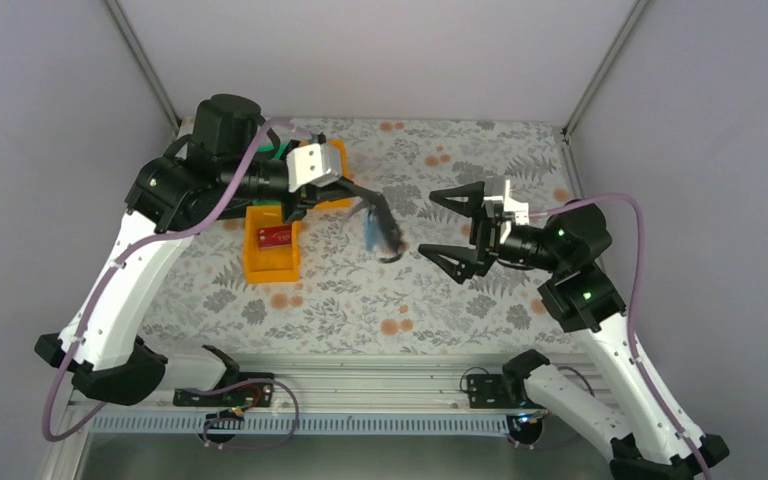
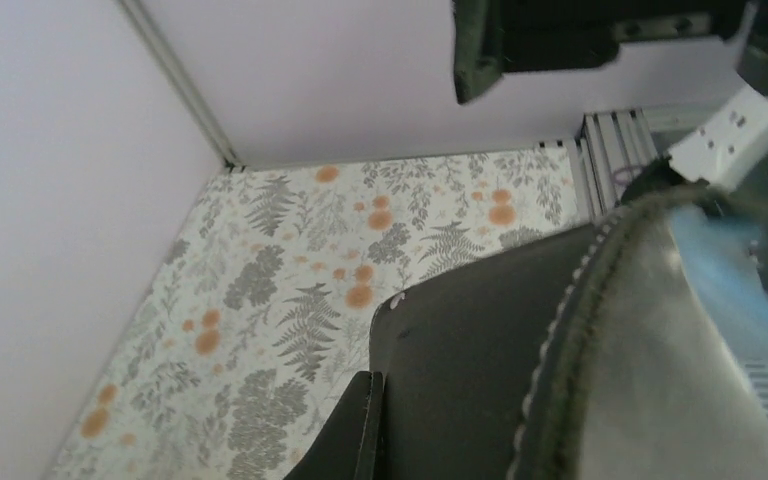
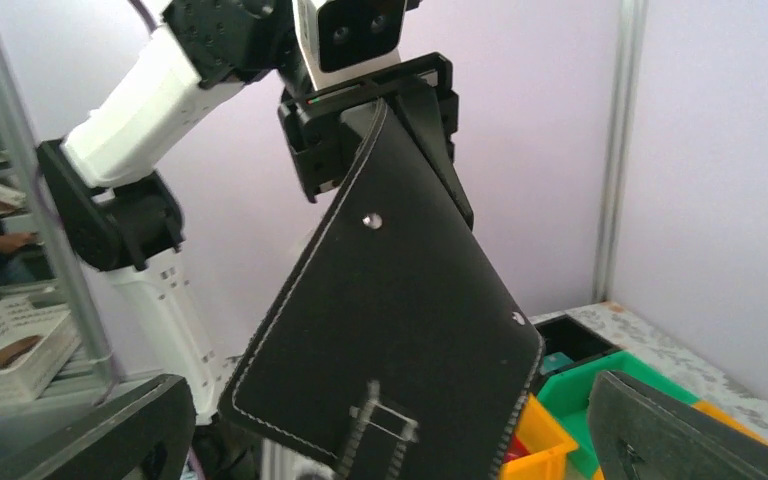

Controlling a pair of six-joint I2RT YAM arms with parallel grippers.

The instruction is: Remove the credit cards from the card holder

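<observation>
My left gripper [image 1: 368,212] is shut on the card holder [image 1: 382,232] and holds it up in the air over the middle of the table. In the left wrist view the holder's black outside [image 2: 480,350] and pale inside [image 2: 660,360] fill the lower right, against one finger [image 2: 355,430]. In the right wrist view the holder [image 3: 400,320] hangs, black side facing, from the left gripper [image 3: 375,110]. My right gripper [image 1: 450,228] is open and empty, just right of the holder. A red card [image 1: 275,236] lies in an orange tray [image 1: 260,268]. A teal card [image 3: 557,362] lies in the black tray [image 3: 575,330].
A second orange tray [image 1: 337,158] and a green tray [image 1: 278,151] stand at the back left under the left arm. In the right wrist view a green tray [image 3: 585,390] and an orange tray [image 3: 545,440] sit behind the holder. Grey walls close in the flowered table [image 1: 360,290].
</observation>
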